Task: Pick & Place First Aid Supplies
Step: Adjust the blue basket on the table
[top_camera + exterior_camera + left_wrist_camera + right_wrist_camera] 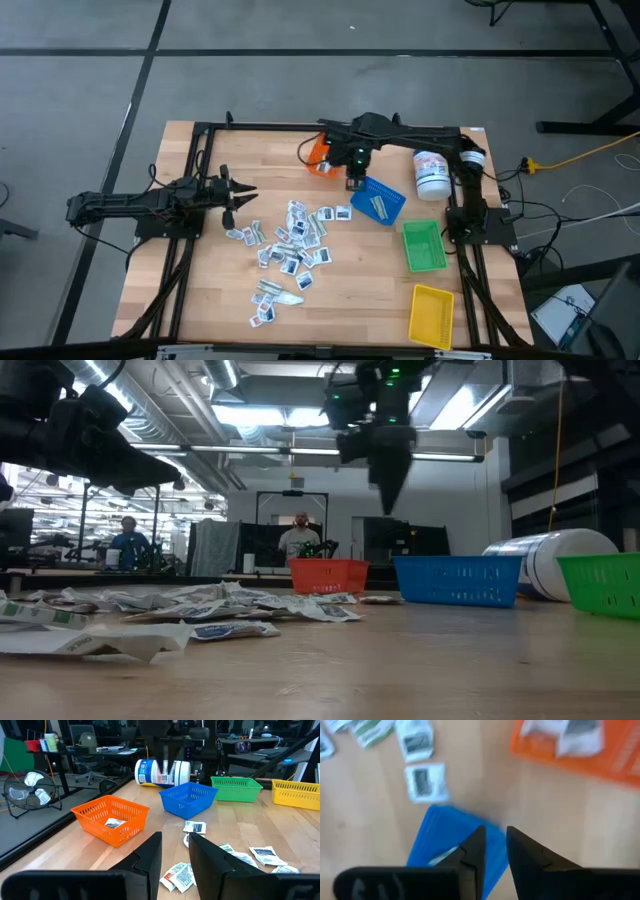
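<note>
The first aid supplies (295, 245) are small white packets lying scattered flat on the middle of the wooden table, also in the low view (200, 610). My right gripper (355, 183) hangs high, pointing down, over the back left corner of the blue bin (445, 845) beside the orange bin (580, 750). Its fingers (495, 832) stand a narrow gap apart with nothing between them. Packets (565, 735) lie in the orange bin. My left gripper (245, 195) waits level at the table's left, its fingers (175, 837) slightly apart and empty.
A green bin (424, 245) and a yellow bin (432, 315) stand along the right side. A white canister (432, 172) lies on its side at the far right. A black frame (200, 140) runs around the table. People stand in the room beyond.
</note>
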`<act>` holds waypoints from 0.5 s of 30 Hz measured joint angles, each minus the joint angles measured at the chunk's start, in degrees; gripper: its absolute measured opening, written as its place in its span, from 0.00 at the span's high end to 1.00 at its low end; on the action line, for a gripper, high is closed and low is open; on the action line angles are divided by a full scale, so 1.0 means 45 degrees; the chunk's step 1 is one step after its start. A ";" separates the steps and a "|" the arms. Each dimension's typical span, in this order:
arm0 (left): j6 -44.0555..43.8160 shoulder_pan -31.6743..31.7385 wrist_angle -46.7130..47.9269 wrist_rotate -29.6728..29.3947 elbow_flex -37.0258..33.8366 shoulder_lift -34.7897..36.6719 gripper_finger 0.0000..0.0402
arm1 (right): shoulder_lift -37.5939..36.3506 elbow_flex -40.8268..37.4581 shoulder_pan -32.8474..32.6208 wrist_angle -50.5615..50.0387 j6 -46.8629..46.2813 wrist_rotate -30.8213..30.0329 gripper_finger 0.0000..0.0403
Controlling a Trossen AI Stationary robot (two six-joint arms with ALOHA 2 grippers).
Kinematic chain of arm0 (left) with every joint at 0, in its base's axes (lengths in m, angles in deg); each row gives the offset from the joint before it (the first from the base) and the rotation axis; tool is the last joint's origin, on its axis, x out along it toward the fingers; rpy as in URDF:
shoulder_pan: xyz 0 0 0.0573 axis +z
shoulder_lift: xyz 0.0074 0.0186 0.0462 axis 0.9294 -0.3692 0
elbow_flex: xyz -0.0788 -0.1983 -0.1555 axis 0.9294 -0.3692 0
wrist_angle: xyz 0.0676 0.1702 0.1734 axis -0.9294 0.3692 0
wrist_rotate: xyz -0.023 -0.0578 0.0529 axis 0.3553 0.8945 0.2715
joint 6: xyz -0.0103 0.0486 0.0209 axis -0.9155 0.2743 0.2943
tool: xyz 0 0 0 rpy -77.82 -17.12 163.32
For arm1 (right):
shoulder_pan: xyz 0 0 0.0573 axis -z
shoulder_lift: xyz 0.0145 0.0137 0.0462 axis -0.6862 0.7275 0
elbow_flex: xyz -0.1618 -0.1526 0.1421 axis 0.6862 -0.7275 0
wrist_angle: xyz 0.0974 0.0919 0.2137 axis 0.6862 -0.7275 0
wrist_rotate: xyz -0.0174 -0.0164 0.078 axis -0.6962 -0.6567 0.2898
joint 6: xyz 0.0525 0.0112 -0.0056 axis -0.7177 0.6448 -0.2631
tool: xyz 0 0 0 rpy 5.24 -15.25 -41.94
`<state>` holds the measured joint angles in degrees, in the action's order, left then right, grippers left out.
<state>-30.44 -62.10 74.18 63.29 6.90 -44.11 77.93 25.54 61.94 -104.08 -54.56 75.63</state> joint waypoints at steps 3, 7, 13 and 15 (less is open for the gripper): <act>-0.0003 -0.0003 0.0001 0.0000 -0.0003 0.0001 0.77 | -0.1127 -0.1924 -0.0021 0.0695 -0.0639 0.0238 0.84; 0.0001 0.0001 0.0001 0.0000 -0.0003 -0.0004 0.77 | -0.2242 -0.4321 -0.0108 0.1847 -0.1772 0.0237 0.86; -0.0001 -0.0002 -0.0001 0.0000 -0.0001 0.0000 0.77 | -0.2520 -0.6492 -0.0494 0.3375 -0.2188 0.0173 0.87; -0.0004 -0.0004 0.0001 0.0000 -0.0003 -0.0004 0.77 | -0.2519 -0.6974 -0.0587 0.4277 -0.2068 0.0153 0.88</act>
<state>-30.46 -62.12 74.18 63.29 6.88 -44.12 66.60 -5.84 59.29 -84.84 -63.87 76.32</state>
